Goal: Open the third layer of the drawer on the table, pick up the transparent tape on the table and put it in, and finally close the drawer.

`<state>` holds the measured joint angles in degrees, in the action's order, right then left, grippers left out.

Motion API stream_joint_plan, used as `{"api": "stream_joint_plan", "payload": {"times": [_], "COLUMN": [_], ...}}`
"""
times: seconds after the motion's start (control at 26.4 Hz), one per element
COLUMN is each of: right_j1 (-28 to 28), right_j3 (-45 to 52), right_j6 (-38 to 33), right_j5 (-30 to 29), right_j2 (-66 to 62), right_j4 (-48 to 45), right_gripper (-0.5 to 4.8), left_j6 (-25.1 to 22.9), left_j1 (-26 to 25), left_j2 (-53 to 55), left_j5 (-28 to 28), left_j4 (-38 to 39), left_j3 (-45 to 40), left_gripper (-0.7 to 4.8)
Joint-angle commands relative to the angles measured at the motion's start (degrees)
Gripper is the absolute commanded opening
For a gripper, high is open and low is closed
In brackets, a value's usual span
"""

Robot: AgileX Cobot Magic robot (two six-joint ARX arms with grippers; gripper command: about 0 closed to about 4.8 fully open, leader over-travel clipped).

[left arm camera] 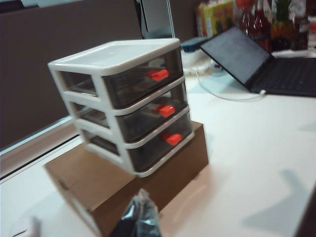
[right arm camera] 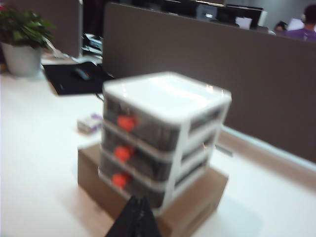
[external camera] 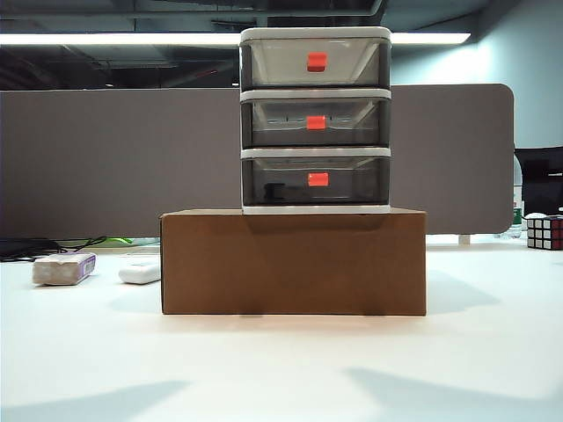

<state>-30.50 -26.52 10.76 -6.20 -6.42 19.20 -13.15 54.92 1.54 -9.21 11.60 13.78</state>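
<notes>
The drawer (external camera: 316, 119) stands on a brown cardboard box, with all three tiers pushed in. The third layer (external camera: 352, 182) is the lowest one, flush with the frame, its red-orange handle at the front centre. A small dark shape (external camera: 274, 189) shows through its smoky front on the left. I cannot make out the transparent tape itself. Neither arm appears in the exterior view. In the left wrist view my left gripper (left arm camera: 142, 198) is shut, held back from the drawer (left arm camera: 128, 106). In the right wrist view my right gripper (right arm camera: 138, 202) is shut, short of the drawer (right arm camera: 163, 138).
The cardboard box (external camera: 293, 261) sits mid-table. A white-and-purple block (external camera: 64, 268) and a small white oblong object (external camera: 141, 272) lie to its left. A puzzle cube (external camera: 545, 233) stands at the far right. A grey partition runs behind. A laptop (left arm camera: 261, 59) lies beyond the box.
</notes>
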Motion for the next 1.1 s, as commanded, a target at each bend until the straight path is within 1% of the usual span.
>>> {"api": "stream_joint_plan", "payload": {"times": [0.04, 0.15, 0.23, 0.34, 0.38, 0.42, 0.45, 0.49, 0.53, 0.64, 0.76, 0.87, 0.95, 0.98, 1.02, 1.1], "right_j1": [0.07, -0.15, -0.04, -0.02, -0.02, -0.02, 0.02, 0.04, 0.02, 0.48, 1.88, 4.59, 7.23, 8.44, 11.34, 13.86], "right_j3": [7.08, 12.85, 16.65, 21.66, 24.20, 25.68, 26.40, 26.49, 26.49, 26.47, 26.47, 26.47, 26.47, 26.47, 26.47, 26.47], "right_j6": [-1.44, -3.93, -3.96, -4.70, -5.79, -5.84, -5.84, -5.05, -4.35, -3.08, -2.36, -1.57, -1.75, -1.79, -1.73, -1.73], "right_j5": [0.28, -1.53, -1.62, -1.36, -1.22, -0.90, -0.90, -0.13, 0.11, 0.17, 0.59, 0.81, 0.63, 0.26, -0.35, -0.92], "right_j2": [4.35, 6.54, 6.45, 6.38, 6.40, 6.43, 6.43, 6.40, 6.40, 6.40, 6.43, 6.43, 6.43, 6.45, 6.45, 6.45], "right_j4": [-1.70, -7.30, -11.82, -17.64, -20.28, -21.40, -21.64, -20.00, -19.21, -18.49, -18.58, -18.56, -18.60, -18.60, -18.60, -18.62], "right_gripper": [-0.05, -0.05, -0.05, -0.05, -0.05, -0.05, -0.05, -0.05, -0.05, -0.05, -0.05, -0.05, -0.05, -0.05, -0.05, -0.05], "left_j6": [4.92, 4.61, 4.68, 6.82, 8.15, 8.63, 8.41, 6.95, 6.49, 5.99, 5.09, 5.22, 6.34, 6.29, 6.29, 6.29], "left_j1": [-0.22, -0.28, -0.63, -0.87, -0.87, -0.92, -0.96, -1.25, -1.70, -4.20, -9.09, -16.76, -22.91, -26.29, -31.65, -36.63], "left_j2": [-1.42, -1.42, -1.42, -1.42, -1.42, -1.42, -1.42, -1.42, -1.42, -1.42, -1.42, -1.42, -1.42, -1.42, -1.42, -1.42], "left_j5": [-3.67, -3.63, -3.43, -3.50, -3.41, -3.28, -3.63, -4.07, -3.87, -1.88, 0.81, 4.31, 7.04, 9.25, 13.79, 17.25], "left_j4": [-2.14, -4.22, -6.51, -10.38, -14.47, -15.58, -14.95, -13.73, -13.22, -12.09, -12.00, -12.22, -13.03, -13.46, -13.84, -13.66], "left_j3": [-2.84, -5.49, -7.63, -10.54, -12.48, -13.38, -13.40, -13.40, -13.40, -13.40, -13.40, -13.40, -13.40, -13.40, -13.40, -13.40], "left_gripper": [-0.06, -0.06, -0.06, -0.06, -0.06, -0.06, -0.06, -0.06, -0.06, -0.06, -0.06, -0.06, -0.06, -0.06, -0.06, -0.06]}}
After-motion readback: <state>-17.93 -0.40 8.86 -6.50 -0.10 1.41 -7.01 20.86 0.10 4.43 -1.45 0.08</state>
